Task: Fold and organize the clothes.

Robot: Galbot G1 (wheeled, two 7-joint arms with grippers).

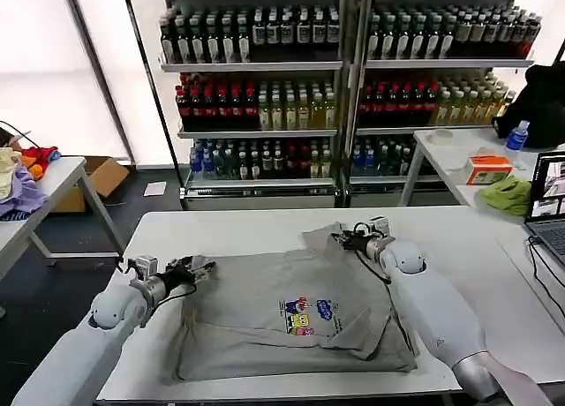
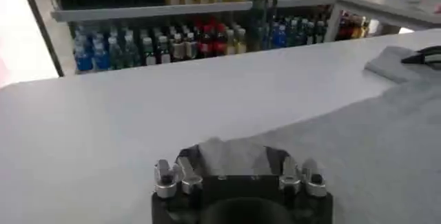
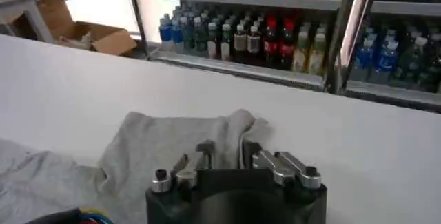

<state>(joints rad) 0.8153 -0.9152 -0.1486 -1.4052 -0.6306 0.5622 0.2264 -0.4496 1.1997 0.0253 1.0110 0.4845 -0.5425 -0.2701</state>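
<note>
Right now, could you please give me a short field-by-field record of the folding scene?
garment: light grey shirt, spread on the white table, chest print facing up
fold state: partly folded, one sleeve turned in
left claw: at the shirt's left edge, closed on a pinch of fabric
right claw: at the shirt's far corner, gripping the sleeve
background: drink shelves

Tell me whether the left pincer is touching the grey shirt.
Touching. The left wrist view shows the left pincer closed around a bunched edge of the grey shirt.
</note>
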